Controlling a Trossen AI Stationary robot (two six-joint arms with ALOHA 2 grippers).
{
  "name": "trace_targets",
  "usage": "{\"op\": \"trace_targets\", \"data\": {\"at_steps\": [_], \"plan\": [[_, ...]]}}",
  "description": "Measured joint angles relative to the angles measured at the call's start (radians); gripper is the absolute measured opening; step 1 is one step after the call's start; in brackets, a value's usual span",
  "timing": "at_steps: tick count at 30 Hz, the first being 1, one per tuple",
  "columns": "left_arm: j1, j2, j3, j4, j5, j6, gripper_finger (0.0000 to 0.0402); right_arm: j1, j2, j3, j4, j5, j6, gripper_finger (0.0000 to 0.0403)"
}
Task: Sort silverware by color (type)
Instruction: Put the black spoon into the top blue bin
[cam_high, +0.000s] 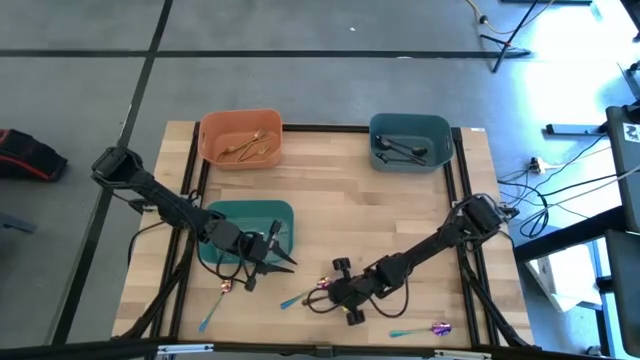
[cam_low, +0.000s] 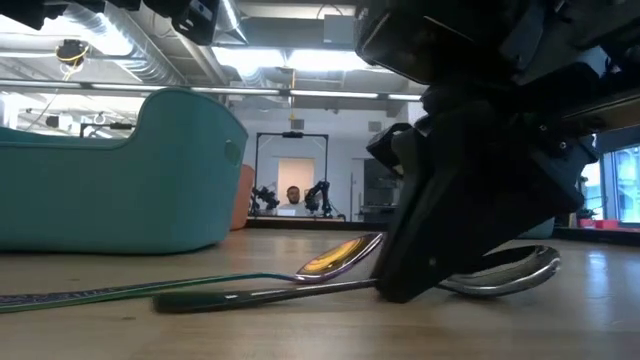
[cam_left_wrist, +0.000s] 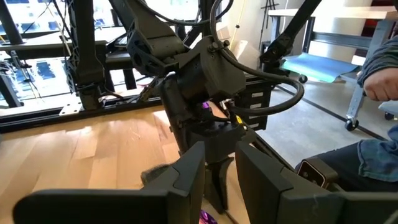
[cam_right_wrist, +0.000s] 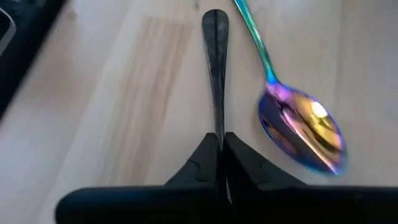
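Black utensil (cam_right_wrist: 216, 74) lies flat on the tabletop (cam_high: 340, 210), handle pinched in the closed right end effector (cam_right_wrist: 219, 152); an iridescent spoon (cam_right_wrist: 301, 127) sits just beside. Left end effector (cam_high: 283, 262), fingers parted and empty, hovers by the teal bin (cam_high: 225, 212).

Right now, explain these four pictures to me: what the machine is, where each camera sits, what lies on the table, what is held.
This is a robot with two dark arms at a wooden table. One picture looks straight down, one sits at table height, and one camera rides on each wrist. The right arm has its jaws shut on the handle of a black utensil, beside an iridescent spoon. The left arm hovers, jaws open, at the near teal bin. An orange bin holds gold pieces, and a blue-green bin holds black pieces.
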Motion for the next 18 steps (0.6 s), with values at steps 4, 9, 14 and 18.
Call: {"op": "trace_targets", "data": {"at_steps": [4, 9, 14, 18], "plan": [[0.0, 0.0, 0.0, 0.001, 0.0, 0.0, 0.0085, 0.019, -0.038, -0.003, -0.103, 0.015, 0.002, 0.0004], [0.0, 0.0, 0.0, 0.015, -0.007, 0.001, 0.0085, 0.032, -0.098, -0.007, -0.266, 0.06, 0.027, 0.0005], [0.0, 0.0, 0.0, 0.013, -0.007, 0.001, 0.0085, 0.038, -0.182, -0.03, -0.337, 0.109, 0.037, 0.0004], [0.0, 0.0, 0.0, 0.012, -0.008, 0.0, 0.0085, 0.035, -0.285, -0.115, -0.329, 0.128, 0.068, 0.0002]]}}
